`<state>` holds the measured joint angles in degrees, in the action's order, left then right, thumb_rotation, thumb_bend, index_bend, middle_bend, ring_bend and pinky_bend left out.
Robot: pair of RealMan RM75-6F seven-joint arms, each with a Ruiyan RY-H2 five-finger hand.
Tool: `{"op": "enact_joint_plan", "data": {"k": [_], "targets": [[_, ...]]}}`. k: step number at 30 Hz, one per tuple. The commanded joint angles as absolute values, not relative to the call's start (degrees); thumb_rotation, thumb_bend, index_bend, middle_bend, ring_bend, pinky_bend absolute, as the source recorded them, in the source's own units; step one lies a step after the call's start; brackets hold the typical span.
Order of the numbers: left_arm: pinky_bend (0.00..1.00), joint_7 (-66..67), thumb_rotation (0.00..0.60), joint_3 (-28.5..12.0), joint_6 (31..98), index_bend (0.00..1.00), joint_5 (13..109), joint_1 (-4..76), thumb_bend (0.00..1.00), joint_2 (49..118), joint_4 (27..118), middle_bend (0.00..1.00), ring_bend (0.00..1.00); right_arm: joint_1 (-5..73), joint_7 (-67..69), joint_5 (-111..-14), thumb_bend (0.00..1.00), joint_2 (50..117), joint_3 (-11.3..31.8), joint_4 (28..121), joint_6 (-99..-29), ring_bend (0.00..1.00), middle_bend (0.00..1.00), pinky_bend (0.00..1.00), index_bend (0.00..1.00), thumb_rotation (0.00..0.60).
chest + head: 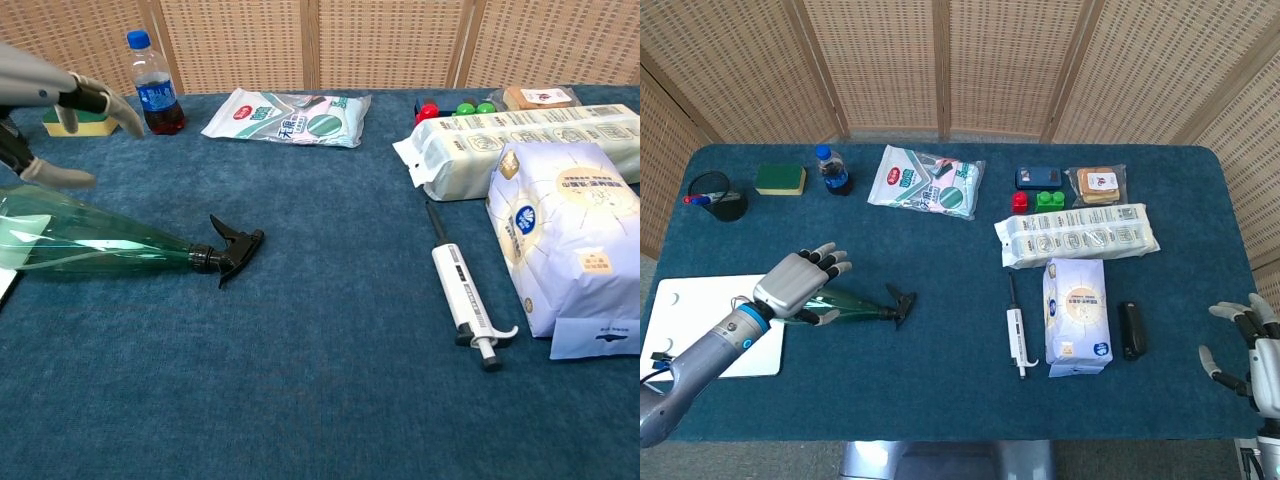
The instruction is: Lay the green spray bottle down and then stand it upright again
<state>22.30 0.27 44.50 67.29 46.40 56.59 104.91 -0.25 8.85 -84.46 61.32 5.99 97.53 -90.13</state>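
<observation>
The green spray bottle (855, 307) (95, 243) lies on its side on the blue cloth, its black trigger head (232, 249) pointing right. My left hand (795, 283) (60, 105) hovers above the bottle's wide end with its fingers spread, holding nothing. At the table's near right corner my right hand (1252, 350) is open, far from the bottle.
A white board (705, 318) lies under my left forearm. A white pipette (1016, 335), a white bag (1077, 315) and a black object (1130, 329) sit right of centre. A cola bottle (832, 170), a sponge (780, 179) and packets line the back.
</observation>
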Motion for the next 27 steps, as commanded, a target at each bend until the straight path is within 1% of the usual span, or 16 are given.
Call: {"op": "enact_joint_plan", "data": {"k": [1,5,10,15,19,27], "targets": [[0.29,26.37,0.274,0.60,43.01,0.17,61.82,47.96,0.36,59.27,105.81,0.13,0.07,-0.38,9.15,-84.41,0.38,61.27,6.04,97.35,-90.31,0.09,0.30,0.18,0.30,0.600],[0.31,30.18,0.278,1.07,42.59,0.20,56.86,49.79,0.36,61.57,105.61,0.13,0.07,-0.49,9.60,-84.34,0.38,61.29,6.01,96.99,-90.32,0.09,0.30,0.18,0.30,0.600],[0.32,36.21,0.274,1.97,42.88,0.19,51.36,53.07,0.36,64.56,104.78,0.12,0.07,-0.82,10.39,-84.15,0.38,61.38,6.03,96.46,-90.64,0.09,0.30,0.18,0.29,0.600],[0.32,42.07,0.276,3.73,43.91,0.19,46.52,55.93,0.36,67.16,104.06,0.11,0.05,-1.30,11.27,-83.97,0.38,61.28,6.02,95.95,-91.11,0.09,0.30,0.18,0.29,0.600],[0.32,45.07,0.281,5.08,44.14,0.18,42.73,58.05,0.36,68.60,103.68,0.11,0.05,-1.47,11.79,-83.94,0.38,61.25,6.03,95.68,-91.22,0.09,0.30,0.18,0.29,0.600],[0.32,49.27,0.282,7.48,45.60,0.17,38.11,61.02,0.36,71.40,102.09,0.10,0.04,-1.87,12.49,-84.14,0.38,61.06,6.01,95.65,-91.68,0.09,0.30,0.18,0.29,0.600]]}}
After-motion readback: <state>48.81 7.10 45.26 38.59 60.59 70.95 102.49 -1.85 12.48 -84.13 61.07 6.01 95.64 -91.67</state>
